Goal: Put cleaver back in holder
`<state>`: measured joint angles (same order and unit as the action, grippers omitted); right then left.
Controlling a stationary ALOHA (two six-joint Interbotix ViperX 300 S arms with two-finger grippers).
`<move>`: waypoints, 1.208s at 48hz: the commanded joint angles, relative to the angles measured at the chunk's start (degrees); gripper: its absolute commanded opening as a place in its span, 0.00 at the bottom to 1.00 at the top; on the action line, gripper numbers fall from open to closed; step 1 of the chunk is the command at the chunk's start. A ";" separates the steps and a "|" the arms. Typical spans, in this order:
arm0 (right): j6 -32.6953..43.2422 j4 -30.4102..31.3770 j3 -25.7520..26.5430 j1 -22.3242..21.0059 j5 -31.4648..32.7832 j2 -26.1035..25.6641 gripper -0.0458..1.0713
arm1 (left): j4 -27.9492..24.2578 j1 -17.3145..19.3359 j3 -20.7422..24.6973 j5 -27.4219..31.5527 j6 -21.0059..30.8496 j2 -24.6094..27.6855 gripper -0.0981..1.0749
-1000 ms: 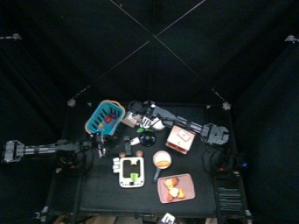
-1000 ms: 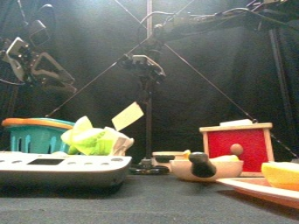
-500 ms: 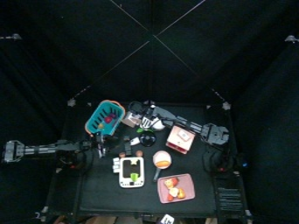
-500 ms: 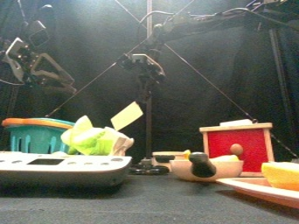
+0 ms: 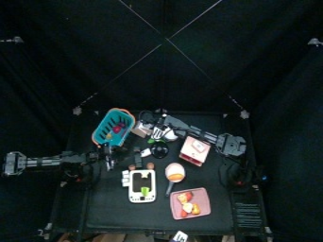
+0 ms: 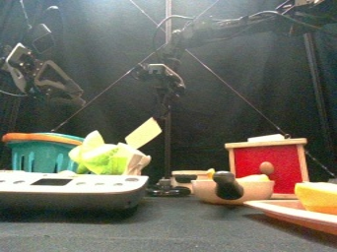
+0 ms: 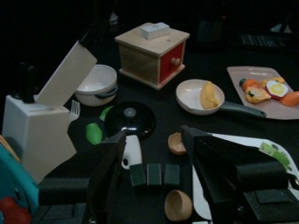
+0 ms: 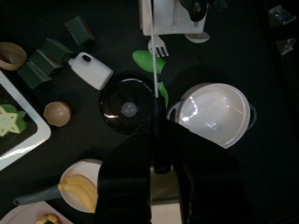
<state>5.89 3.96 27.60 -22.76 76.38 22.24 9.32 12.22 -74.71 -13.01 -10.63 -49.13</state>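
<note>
The cleaver (image 7: 68,72) has a pale cream blade that slants down with its tip at the top of the white holder (image 7: 33,131). In the right wrist view the cleaver (image 8: 155,96) shows edge-on as a thin line running from my right gripper (image 8: 156,153) toward the holder (image 8: 173,16), and that gripper is shut on its handle end. From the front, the blade (image 6: 142,130) hangs tilted below the right gripper (image 6: 161,75). My left gripper (image 7: 156,149) is open and holds nothing, off to the left (image 6: 33,69).
A white fork (image 7: 73,107) sits beside the holder. Near it are a white pot (image 7: 96,83), a black lid (image 7: 128,118), a red wooden box (image 7: 152,54), a bowl with orange food (image 7: 201,94) and a pink plate (image 7: 267,87). A teal basket (image 6: 39,148) stands left.
</note>
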 commanded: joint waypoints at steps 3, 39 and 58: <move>-0.35 -0.18 1.76 -0.35 0.35 -1.41 0.38 | -0.18 0.09 0.70 -0.26 -0.09 0.09 0.84; -0.53 -0.09 8.96 -0.53 4.31 3.08 0.38 | -0.18 0.09 0.35 -0.26 -0.09 0.09 0.84; -0.53 -2.02 10.72 -1.05 6.42 4.31 0.38 | -0.18 0.09 0.09 -0.26 -0.09 0.18 0.84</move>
<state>5.45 2.72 36.74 -23.20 82.53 28.39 9.32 12.22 -75.23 -13.01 -10.63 -49.13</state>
